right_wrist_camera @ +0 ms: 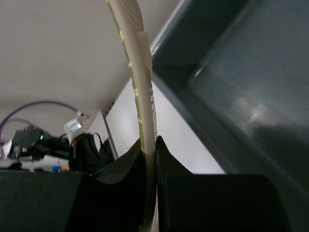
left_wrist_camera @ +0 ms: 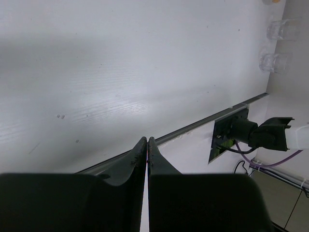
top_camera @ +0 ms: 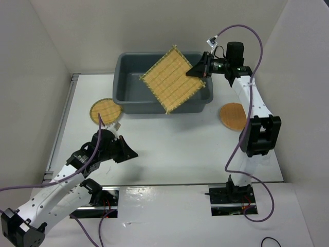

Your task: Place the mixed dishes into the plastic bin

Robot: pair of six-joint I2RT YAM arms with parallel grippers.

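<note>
Mat (top_camera: 170, 78) in the air over the bin (top_camera: 154, 107), pinched by the right gripper (top_camera: 198, 69)!

The fingers are clamped tight on the mat's upper right edge. It hangs turned like a diamond, square with no long side, its lowest corner poking out past the bin's near wall. From the wrist it shows edge-on, with the bin's hollow right beside it. The left gripper (left_wrist_camera: 147, 142) sits over bare table (top_camera: 175, 149) in front of the bin, fingers pressed together on nothing. The yellow disc (top_camera: 105, 110) lies off the bin's near left corner, the orange disc (top_camera: 233, 116) off its near right.
</note>
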